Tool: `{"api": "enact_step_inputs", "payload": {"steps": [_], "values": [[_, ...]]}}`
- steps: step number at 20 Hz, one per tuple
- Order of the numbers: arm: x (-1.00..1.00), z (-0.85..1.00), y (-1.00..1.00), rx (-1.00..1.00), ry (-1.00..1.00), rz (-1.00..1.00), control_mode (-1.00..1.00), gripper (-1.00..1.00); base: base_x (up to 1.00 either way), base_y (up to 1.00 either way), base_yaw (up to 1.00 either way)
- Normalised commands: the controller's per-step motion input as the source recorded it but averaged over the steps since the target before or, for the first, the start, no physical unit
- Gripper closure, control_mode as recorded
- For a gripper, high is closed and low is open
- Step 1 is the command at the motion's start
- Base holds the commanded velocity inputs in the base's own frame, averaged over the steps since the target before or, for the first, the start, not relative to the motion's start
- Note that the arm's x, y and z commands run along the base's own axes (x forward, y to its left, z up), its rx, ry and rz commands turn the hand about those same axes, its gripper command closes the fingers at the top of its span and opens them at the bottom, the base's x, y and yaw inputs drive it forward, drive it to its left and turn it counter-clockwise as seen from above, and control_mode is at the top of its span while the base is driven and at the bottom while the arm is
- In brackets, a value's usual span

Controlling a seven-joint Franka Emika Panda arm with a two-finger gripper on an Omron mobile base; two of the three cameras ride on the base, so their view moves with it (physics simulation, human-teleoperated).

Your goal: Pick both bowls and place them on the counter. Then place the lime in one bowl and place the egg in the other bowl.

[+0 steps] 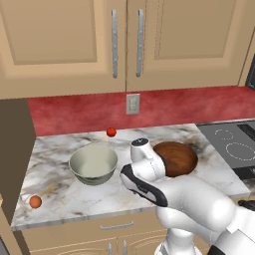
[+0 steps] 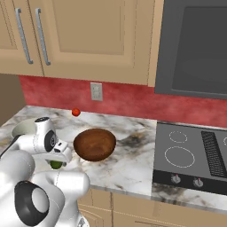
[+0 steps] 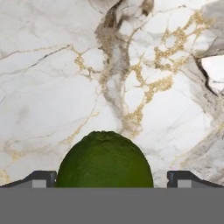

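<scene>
Hanging low over the white-grey marbled stone counter (image 1: 60, 189), the robot's two-finger gripper (image 3: 111, 179) has its 2 dark fingertips (image 3: 41, 178) spread wide, 1 on each side of the small round green lime (image 3: 105, 159). Nothing is held yet. In the hand view the lime sits at the bottom middle, right between the tips. In the right base view the lime (image 2: 56, 165) peeks out at the lower left, just under the white hand.

Both bowls already stand on the counter. The pale grey-green glossy bowl (image 1: 93, 164) is in the middle left of the left base view, and the dark brown wooden bowl (image 1: 175, 158) is in the middle right of it. The tiny orange-brown egg (image 1: 35, 201) lies near the lower left edge of the counter, well apart from the bowls. A small bright red ball (image 1: 111, 132) rests near the red back wall.

The lime looks light, firm and a bit bumpy, so it should not squash. It is round, so it could roll or slip away. The best hold is probably across its widest middle, with both tips squeezing evenly.
</scene>
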Motion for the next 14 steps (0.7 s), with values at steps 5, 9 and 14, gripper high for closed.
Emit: {"api": "enact_step_inputs", "payload": {"steps": [5, 9, 14], "values": [[-0.28, -0.17, -0.13, 0.00, 0.00, 0.00, -1.00, -1.00, 0.00, 0.00, 0.00], [-0.04, -0.08, -0.01, 0.00, 0.00, 0.00, -1.00, -1.00, 0.00, 0.00, 0.00], [-0.02, -0.21, -0.01, 0.00, 0.00, 0.00, -1.00, 1.00, 0.00, 0.00, 0.00]]}}
